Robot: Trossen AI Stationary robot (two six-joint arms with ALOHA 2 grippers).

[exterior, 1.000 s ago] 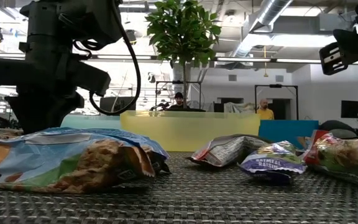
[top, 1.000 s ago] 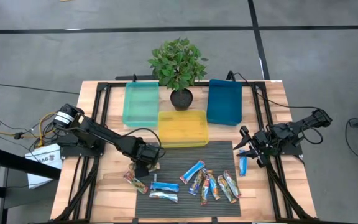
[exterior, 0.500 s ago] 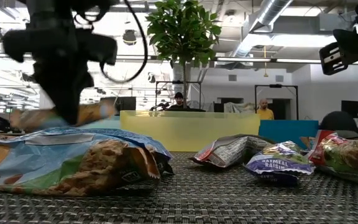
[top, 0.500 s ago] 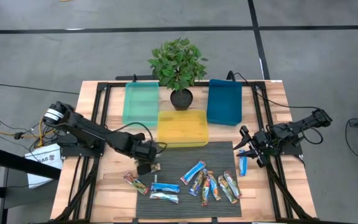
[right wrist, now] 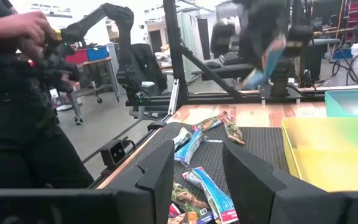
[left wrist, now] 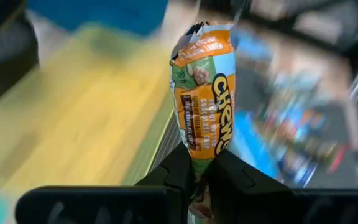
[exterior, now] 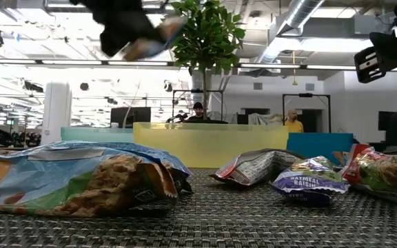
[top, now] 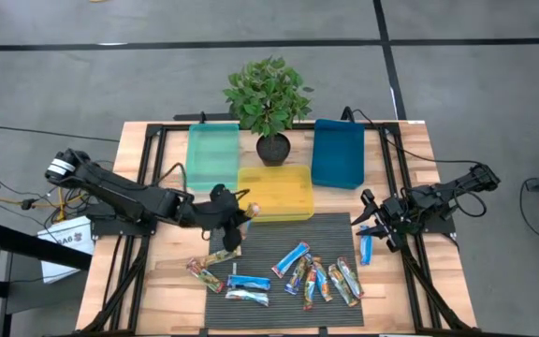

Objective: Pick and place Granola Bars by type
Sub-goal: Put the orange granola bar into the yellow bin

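Now left tool (left wrist: 199, 177) grips granola bar (left wrist: 202, 106) (green-orange) near yellow bin (top: 276, 192).

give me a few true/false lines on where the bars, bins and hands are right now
1. The left hand is shut on a green-orange bar. True.
2. That bar lies on the mat. False: it is lifted, near the yellow bin.
3. The blue bin stands left of the plant. False: it stands right of the plant; the teal bin is left.
4. The right hand waits beside a blue bar. True.
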